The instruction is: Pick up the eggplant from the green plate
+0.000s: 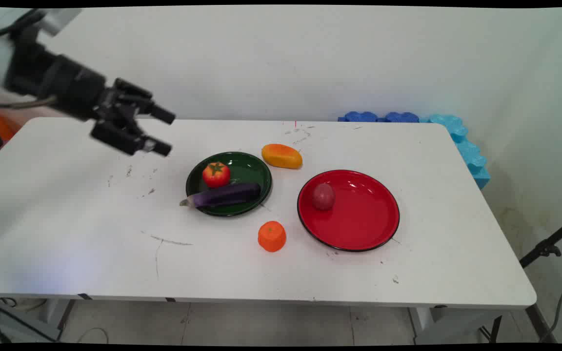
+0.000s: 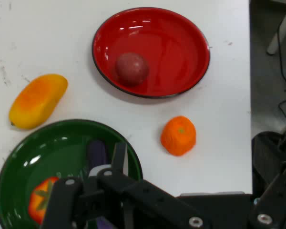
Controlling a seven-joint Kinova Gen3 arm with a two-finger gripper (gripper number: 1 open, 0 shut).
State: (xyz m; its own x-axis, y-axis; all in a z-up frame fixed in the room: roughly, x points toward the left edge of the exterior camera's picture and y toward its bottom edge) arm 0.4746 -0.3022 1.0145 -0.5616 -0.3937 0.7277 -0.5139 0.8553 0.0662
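Observation:
My black gripper [image 1: 163,132] hangs above the table's left part, open, with nothing between its fingers. It is up and to the left of a dark green plate [image 1: 249,168]. That plate holds a red tomato [image 1: 216,174] and a purple eggplant [image 1: 225,195] whose stem end sticks out over the rim. In the hand view the green plate [image 2: 47,152], the tomato [image 2: 40,205] and the eggplant [image 2: 97,153] lie just beyond the linkage, partly hidden by it.
A yellow-orange mango [image 1: 282,156] lies behind the green plate. An orange fruit [image 1: 271,236] sits in front, between the plates. A red plate [image 1: 359,219] to the right holds a dark red round fruit [image 1: 323,196]. Blue foam pieces [image 1: 456,136] line the far right corner.

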